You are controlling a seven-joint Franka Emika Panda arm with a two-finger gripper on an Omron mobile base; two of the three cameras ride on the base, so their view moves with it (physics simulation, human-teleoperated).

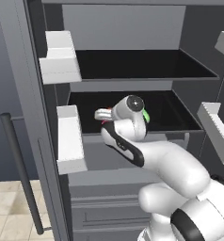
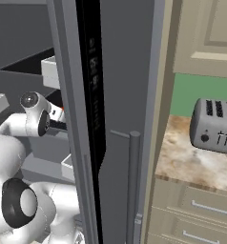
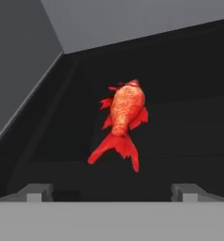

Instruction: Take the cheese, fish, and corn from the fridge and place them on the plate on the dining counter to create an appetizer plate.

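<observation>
End effector (image 3: 112, 192) released, jaws spread wide, nothing between them. Hand view: both fingertips (image 3: 36, 192) sit at the bottom edge, apart from the fish (image 3: 123, 117). Fish lies flat on the black fridge shelf (image 3: 189, 127), tail fanned toward the camera, head toward the grey back wall, centred between the two tips.

Left base view: fridge (image 1: 123, 28) open, arm reaching onto the middle black shelf (image 1: 175, 113). Wrist blocks most of the shelf; a sliver of bright green (image 1: 146, 116) pokes out at its right side, too little visible to say what it is. White door bins (image 1: 69, 139) on the left door, more on the right. Long dark bar handle (image 1: 20, 172) at lower left.

Right base view: fridge door edge and its handle (image 2: 132, 186) stand mid-frame, wrist visible left of it inside the fridge. Toaster (image 2: 214, 125) on a marbled worktop (image 2: 182, 162) at right.
</observation>
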